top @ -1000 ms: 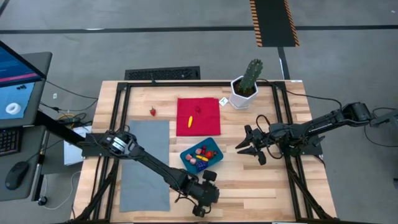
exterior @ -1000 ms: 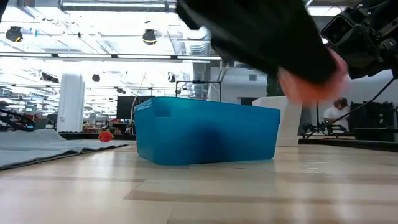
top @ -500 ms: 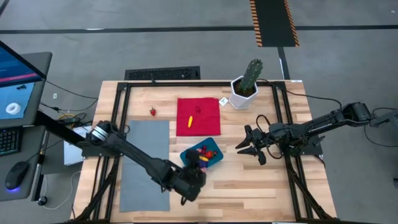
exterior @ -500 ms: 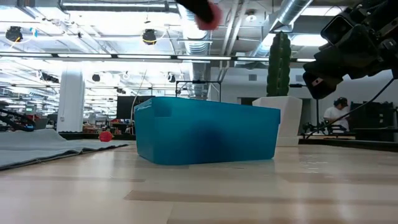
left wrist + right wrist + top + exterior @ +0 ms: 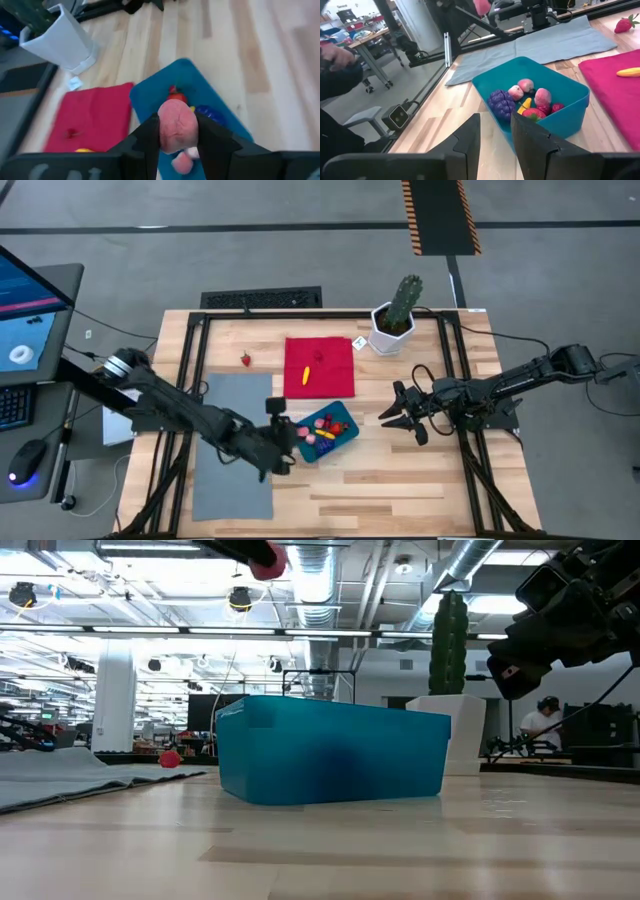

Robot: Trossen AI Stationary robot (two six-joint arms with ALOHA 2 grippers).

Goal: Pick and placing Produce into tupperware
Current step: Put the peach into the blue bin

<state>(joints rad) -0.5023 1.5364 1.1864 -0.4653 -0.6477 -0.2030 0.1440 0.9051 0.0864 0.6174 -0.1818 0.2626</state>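
Holding a small pink piece (image 5: 177, 125) between its jaws, the left gripper (image 5: 279, 432) is hanging just beside the teal tupperware (image 5: 343, 442), which is sitting on the bench (image 5: 400, 480) below the red cloth (image 5: 335, 375). The piece is looking light, rounded and probably smooth plastic, so a pinch across its widest middle seems safest against slipping. The right gripper (image 5: 398, 412) is waiting well apart, jaws parted and empty. A strawberry (image 5: 246, 359) and a yellow piece (image 5: 305, 374) are lying outside the tupperware.
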